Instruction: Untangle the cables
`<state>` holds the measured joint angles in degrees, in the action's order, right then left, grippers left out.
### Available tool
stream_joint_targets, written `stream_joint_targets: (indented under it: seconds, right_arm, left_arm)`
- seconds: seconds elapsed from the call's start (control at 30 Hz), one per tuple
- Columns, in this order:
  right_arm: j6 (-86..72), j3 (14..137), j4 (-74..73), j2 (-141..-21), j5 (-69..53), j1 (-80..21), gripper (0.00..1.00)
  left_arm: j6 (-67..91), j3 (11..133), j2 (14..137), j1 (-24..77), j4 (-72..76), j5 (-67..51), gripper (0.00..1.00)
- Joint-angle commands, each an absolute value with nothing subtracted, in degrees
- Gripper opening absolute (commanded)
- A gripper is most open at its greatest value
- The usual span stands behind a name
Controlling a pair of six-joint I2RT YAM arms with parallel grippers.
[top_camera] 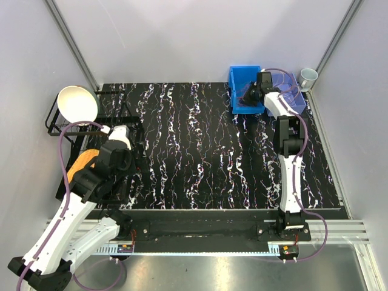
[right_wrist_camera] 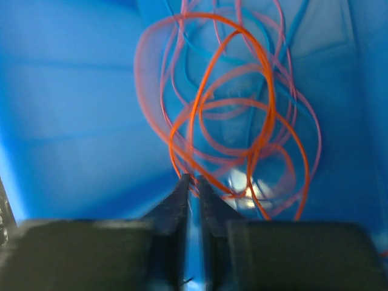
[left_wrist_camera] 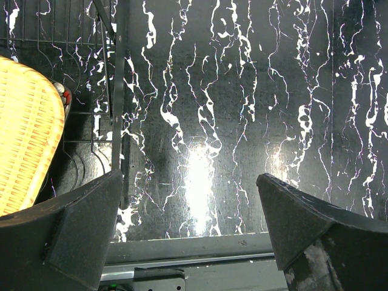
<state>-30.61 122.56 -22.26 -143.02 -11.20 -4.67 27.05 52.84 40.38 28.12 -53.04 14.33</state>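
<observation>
Leftmost, a wire rack (top_camera: 57, 124) carrying a white bowl (top_camera: 77, 103) and a woven yellow item (left_wrist_camera: 27, 139) borders the black marbled worktop (top_camera: 194, 151). The left pincer (left_wrist_camera: 188, 177) hangs just beside the rack, jaws spread wide over bare worktop with nothing between them. From this placement it appears parked clear of the work. Well apart, at the far right corner, the right arm reaches into a blue bin (top_camera: 242, 79), where the cables (right_wrist_camera: 236, 115) lie as overlapping orange, pink-red and blue loops. The right pincer (right_wrist_camera: 193, 182) has its jaws drawn nearly together at the lower edge of the bundle. It apparently nips an orange strand, probably so that it can be pulled free of the tangle. Only the right wrist view shows the grip, since from above the arm hides it. Only the top view shows the translucent bin (top_camera: 291, 100) alongside and the mug (top_camera: 308, 76) behind it.
</observation>
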Motion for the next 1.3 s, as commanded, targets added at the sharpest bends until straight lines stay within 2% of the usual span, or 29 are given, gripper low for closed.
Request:
stream_joint_targets:
  seconds: [0.0,0.1,0.2,0.27,0.43,0.67,0.73,0.77,1.03,1.2,1.27]
  right_arm:
    - [-28.92,119.54,-19.86,-130.63,-11.96,-4.39,0.38]
    - [-28.39,115.94,-19.78,-125.62,-11.95,-4.39,0.55]
    - [-27.34,112.16,-19.78,-120.09,-12.04,-4.4,0.62]
    - [-26.72,109.26,-19.86,-117.26,-12.22,-4.39,0.71]
    - [-22.86,99.96,-19.86,-106.28,-10.91,-4.39,0.78]
    - [-17.06,82.99,-17.5,-91.25,-6.15,-4.4,0.8]
    - [-15.91,76.31,-15.22,-85.97,-4.41,-4.48,0.91]
    - [-16.34,74.11,-14.34,-84.22,-3.52,-4.48,0.99]
    - [-20.73,55.65,-5.81,-71.64,15.9,-4.4,1.0]
    - [-19.07,43.54,3.84,-63.82,10.65,-4.39,1.0]
    - [-18.29,41.06,5.53,-61.45,9.85,-4.39,1.0]
  left_arm:
    - [27.42,52.65,40.6,27.86,-50.89,15.91,0.96]
    - [27.51,52.82,40.69,27.86,-50.89,16.0,0.96]
    - [27.6,52.82,40.43,27.86,-51.15,16.26,0.96]
    - [27.69,52.82,40.26,27.86,-51.15,16.35,0.96]
    - [27.95,52.91,40.43,27.86,-51.33,16.79,0.95]
    - [28.12,52.73,40.87,27.86,-51.33,17.23,0.95]
    - [28.12,52.73,41.04,27.86,-51.42,17.23,0.95]
    - [28.21,52.73,41.13,27.86,-51.33,17.23,0.95]
    - [28.13,51.86,42.09,27.86,-50.45,20.55,0.96]
    - [29.44,50.63,47.01,27.86,-48.7,26.19,0.98]
    - [31.02,51.06,51.57,27.86,-47.99,28.38,0.95]
